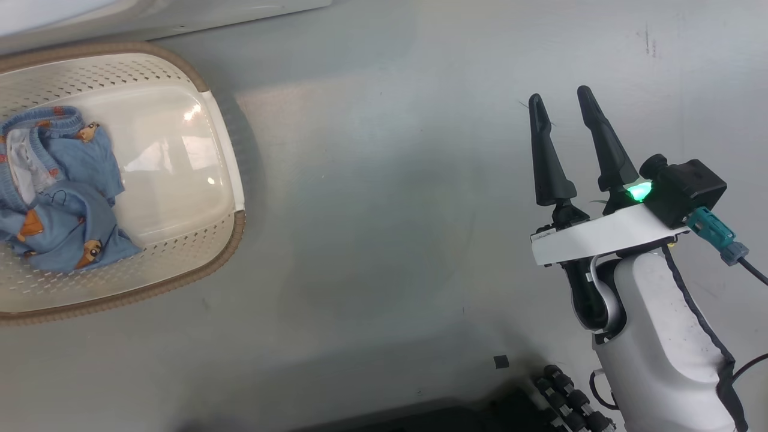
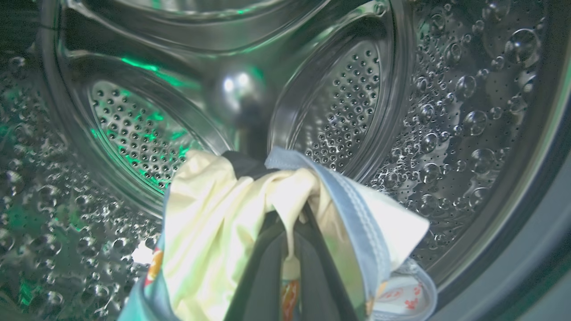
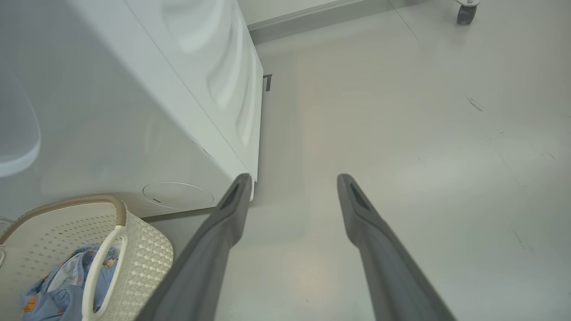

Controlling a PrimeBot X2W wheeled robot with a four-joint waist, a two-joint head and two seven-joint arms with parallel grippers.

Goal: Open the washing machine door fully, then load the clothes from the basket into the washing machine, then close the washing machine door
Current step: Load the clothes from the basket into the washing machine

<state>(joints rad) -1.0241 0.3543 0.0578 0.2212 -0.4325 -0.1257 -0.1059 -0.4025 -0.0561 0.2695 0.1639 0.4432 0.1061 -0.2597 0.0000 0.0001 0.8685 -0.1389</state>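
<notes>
1. Inside the washing machine [image 2: 446, 111], the left hand [image 2: 285, 214] is clamping shut on the cream garment [image 2: 209, 232].
2. Releasing it deep inside is looking wisest, avoiding trailing cloth.
3. Beside the washing machine, the basket [image 1: 237, 198] is holding the blue garment [image 1: 60, 192]; the right hand [image 1: 559, 96] is hovering, spread apart and empty.

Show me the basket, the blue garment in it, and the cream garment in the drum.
basket [image 1: 235, 243]: head view, its brown rim.
blue garment [image 1: 66, 207]: head view, its middle.
cream garment [image 2: 209, 218]: left wrist view, its left fold.
</notes>
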